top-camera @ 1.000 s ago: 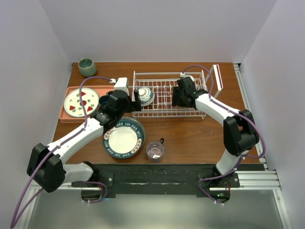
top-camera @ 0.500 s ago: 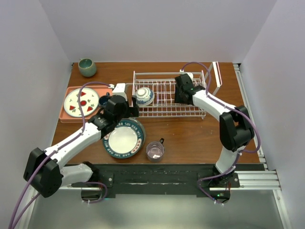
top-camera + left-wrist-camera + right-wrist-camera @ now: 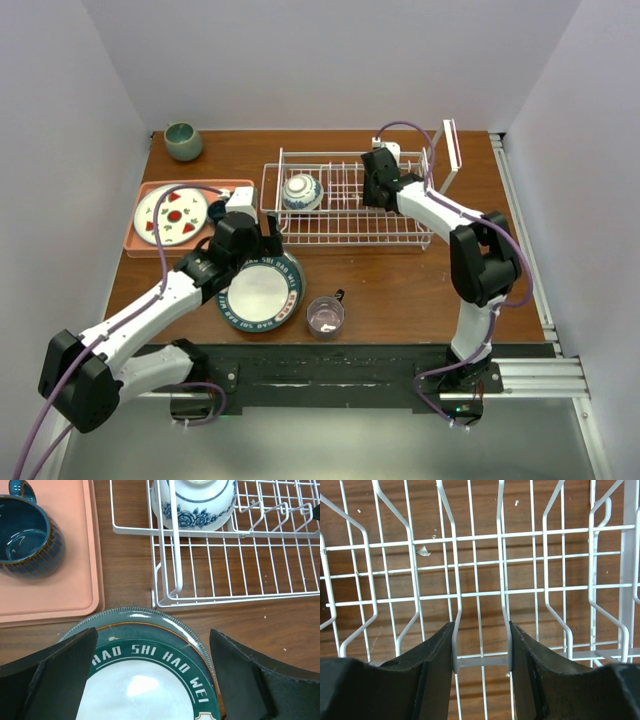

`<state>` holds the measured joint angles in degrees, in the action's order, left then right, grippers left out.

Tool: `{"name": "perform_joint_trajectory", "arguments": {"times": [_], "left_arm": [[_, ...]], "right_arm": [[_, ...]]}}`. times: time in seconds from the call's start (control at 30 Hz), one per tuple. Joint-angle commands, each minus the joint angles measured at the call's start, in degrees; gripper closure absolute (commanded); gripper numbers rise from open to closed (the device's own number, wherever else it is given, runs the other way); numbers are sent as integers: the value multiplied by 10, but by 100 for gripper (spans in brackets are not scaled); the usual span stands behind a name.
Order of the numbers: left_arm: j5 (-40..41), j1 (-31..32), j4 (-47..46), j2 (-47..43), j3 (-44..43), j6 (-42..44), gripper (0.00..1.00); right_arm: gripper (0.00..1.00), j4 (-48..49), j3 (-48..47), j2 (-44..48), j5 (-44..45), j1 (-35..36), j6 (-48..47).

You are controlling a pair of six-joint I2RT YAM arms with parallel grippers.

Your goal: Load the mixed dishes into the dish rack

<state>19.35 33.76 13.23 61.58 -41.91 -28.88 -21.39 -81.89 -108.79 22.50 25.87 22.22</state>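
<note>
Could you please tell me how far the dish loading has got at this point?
Done: the patterned bowl sits in the dish rack. In hand: no dish; the right pincer is closed around two rack wires, and the open left pincer hovers over the lettered plate. Left: that plate and the glass mug, both on the table.

We see two arms of one build. The left arm (image 3: pixel 160 300) and the right arm (image 3: pixel 435 212) have white shells on their long links and black housings at the joints. A purple cable (image 3: pixel 160 235) loops along each arm, and a small white block (image 3: pixel 240 200) sits at each wrist. The left pincer (image 3: pixel 150 675) and the right pincer (image 3: pixel 481 672) have broad, matte black fingers (image 3: pixel 55 675) with a faintly grainy face. The black bases (image 3: pixel 195 395) stand on a dark rail.
</note>
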Motion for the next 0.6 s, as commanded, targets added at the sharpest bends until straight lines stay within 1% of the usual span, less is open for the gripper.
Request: {"name": "perform_joint_trajectory", "arguments": {"times": [0.0,0.07,0.1,0.17,0.2,0.27,0.3,0.37,0.5,0.57], "left_arm": [[11,-4,7,-19,10,-17,0],[11,-4,11,-22,11,-19,0],[11,-4,13,-23,12,-20,0],[14,-4,18,-24,14,-24,0],[14,-4,20,-25,14,-27,0],[17,-4,25,-30,17,-30,0],[19,-4,28,-31,17,-34,0],[25,-4,37,-38,17,-39,0],[36,-4,50,-57,18,-50,0],[39,-4,57,-67,17,-50,0]], "right_arm": [[59,57,-38,-10,47,4,5],[56,56,-48,-16,50,3,5],[51,57,-50,-18,51,3,5],[45,54,-52,-20,52,2,5],[38,51,-53,-20,50,3,8],[29,40,-57,-16,48,2,14],[22,36,-56,-12,47,3,17],[14,31,-53,2,40,3,20],[3,23,-38,38,13,3,28],[1,22,-28,66,1,3,29]]}}
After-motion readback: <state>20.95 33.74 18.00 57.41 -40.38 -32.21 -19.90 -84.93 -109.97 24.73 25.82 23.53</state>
